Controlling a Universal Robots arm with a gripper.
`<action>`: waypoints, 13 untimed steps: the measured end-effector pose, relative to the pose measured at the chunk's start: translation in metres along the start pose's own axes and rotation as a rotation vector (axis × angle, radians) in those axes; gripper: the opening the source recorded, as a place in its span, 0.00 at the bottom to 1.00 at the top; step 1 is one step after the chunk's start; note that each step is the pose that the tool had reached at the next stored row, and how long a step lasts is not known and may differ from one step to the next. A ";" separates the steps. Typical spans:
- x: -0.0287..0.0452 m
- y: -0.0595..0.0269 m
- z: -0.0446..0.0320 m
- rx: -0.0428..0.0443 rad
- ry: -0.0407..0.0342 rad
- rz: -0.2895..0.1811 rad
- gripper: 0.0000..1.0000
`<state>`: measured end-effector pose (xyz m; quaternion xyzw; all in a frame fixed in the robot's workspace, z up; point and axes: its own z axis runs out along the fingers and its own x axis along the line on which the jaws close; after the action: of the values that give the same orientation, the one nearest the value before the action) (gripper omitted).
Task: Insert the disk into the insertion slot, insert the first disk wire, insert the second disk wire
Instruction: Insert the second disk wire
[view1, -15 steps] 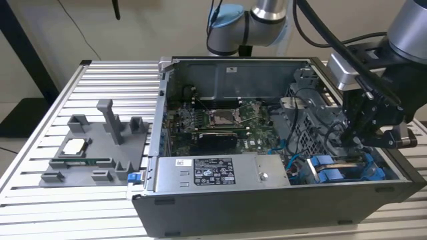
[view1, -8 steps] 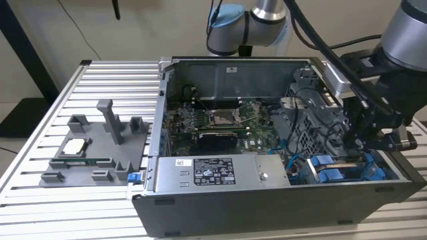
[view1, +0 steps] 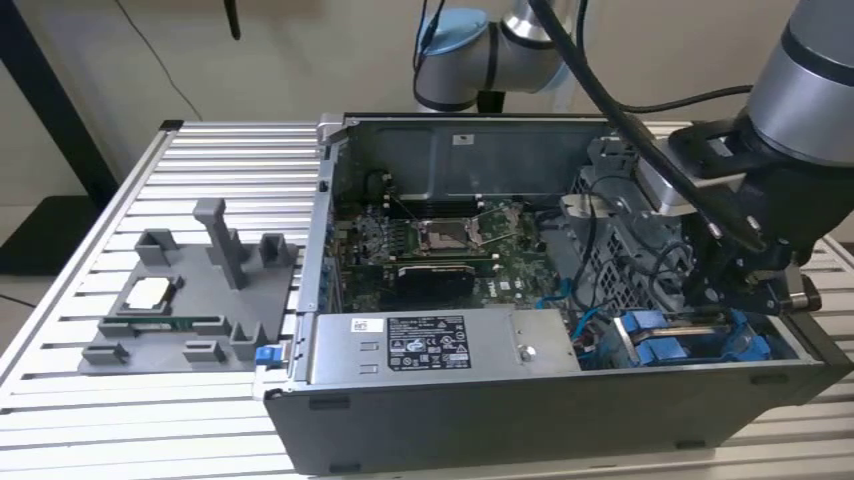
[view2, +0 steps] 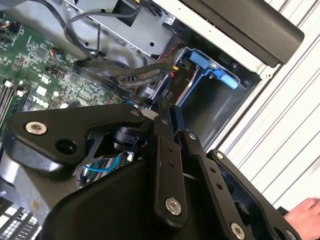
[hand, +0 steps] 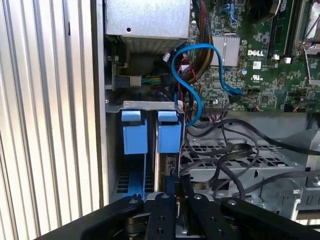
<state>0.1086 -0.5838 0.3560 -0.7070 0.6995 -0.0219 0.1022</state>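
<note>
The disk, in its bright blue carrier (hand: 169, 131), sits inside the insertion slot (view1: 787, 345), the dark grey drive cage at the case's front corner on the exterior view's right. Its blue frame (view2: 210, 70) shows at the cage mouth, and blue carriers (view1: 674, 340) fill the cage. My gripper (view1: 745, 300) reaches down into the case just behind the cage. In both wrist views its black fingers stand close together, gripper (view2: 165, 109) (hand: 177, 186) shut on the end of a black disk wire (view2: 120, 82) at the disk's rear edge. A blue wire (hand: 187, 85) loops from the motherboard toward the cage.
A grey power-supply box (view1: 427, 345) with a white sticker lies beside the cage. The motherboard (view1: 441, 240) fills the case floor. A grey fixture tray (view1: 187, 300) with posts sits on the slatted table (view1: 214, 170). A person's hand (view2: 305, 210) shows beside the case.
</note>
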 end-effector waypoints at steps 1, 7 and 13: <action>0.0000 0.0000 0.0000 0.0000 0.0003 0.000 0.16; 0.0004 -0.0005 0.0025 0.0000 -0.0002 0.000 0.16; 0.0012 -0.0028 0.0099 -0.0078 0.0005 0.001 0.16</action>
<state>0.1131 -0.5839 0.3466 -0.7070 0.7000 -0.0193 0.0993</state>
